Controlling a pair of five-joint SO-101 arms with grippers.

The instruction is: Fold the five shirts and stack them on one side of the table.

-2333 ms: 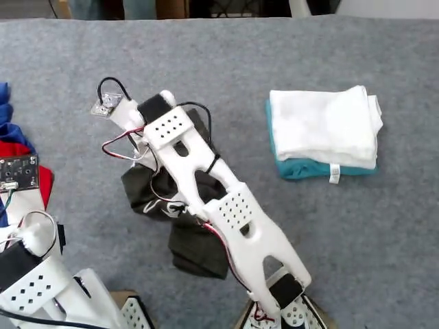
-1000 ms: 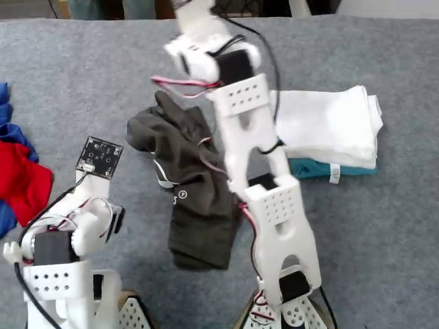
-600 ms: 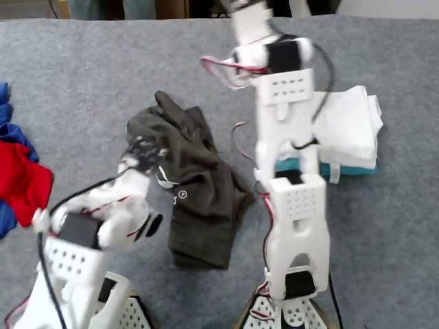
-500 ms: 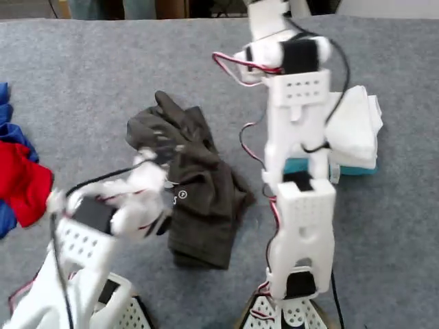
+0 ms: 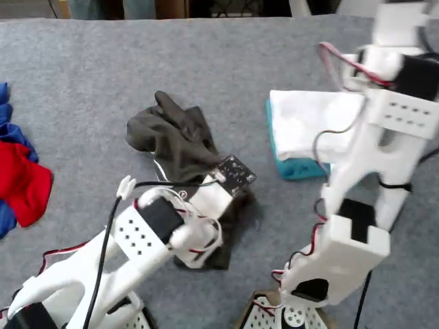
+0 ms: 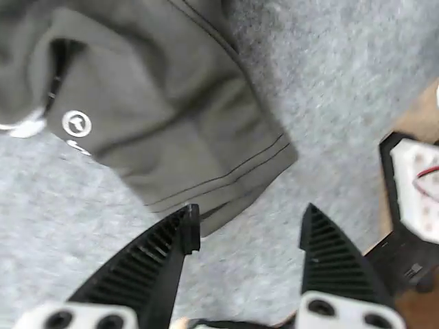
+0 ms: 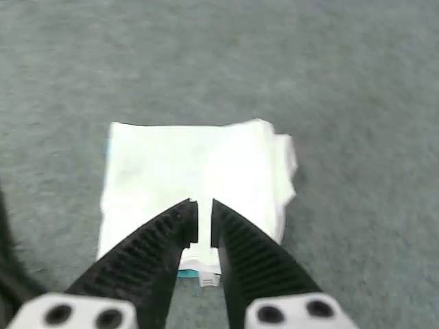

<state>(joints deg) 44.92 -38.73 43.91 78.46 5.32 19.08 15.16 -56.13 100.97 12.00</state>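
Observation:
A crumpled dark olive shirt [image 5: 175, 133] lies in the middle of the grey table. My left arm [image 5: 147, 233] stretches over its near end. In the left wrist view my left gripper [image 6: 250, 229] hangs open just above the shirt's hem corner [image 6: 206, 171], with nothing between its fingers. A folded white shirt [image 5: 302, 123] rests on a folded teal shirt [image 5: 295, 168] at the right. My right arm [image 5: 391, 116] is raised over this stack. Above the white shirt [image 7: 199, 171], my right gripper [image 7: 204, 223] is shut and holds nothing.
A red shirt [image 5: 24, 181] and a blue shirt [image 5: 7, 130] lie bunched at the left edge. An arm's base [image 6: 411, 205] stands near the olive shirt's hem. Bare grey table [image 5: 226, 62] runs along the back.
The right arm has let go of the olive shirt and swung right, over the white and teal stack. The left arm came in from the front left over the olive shirt's near end.

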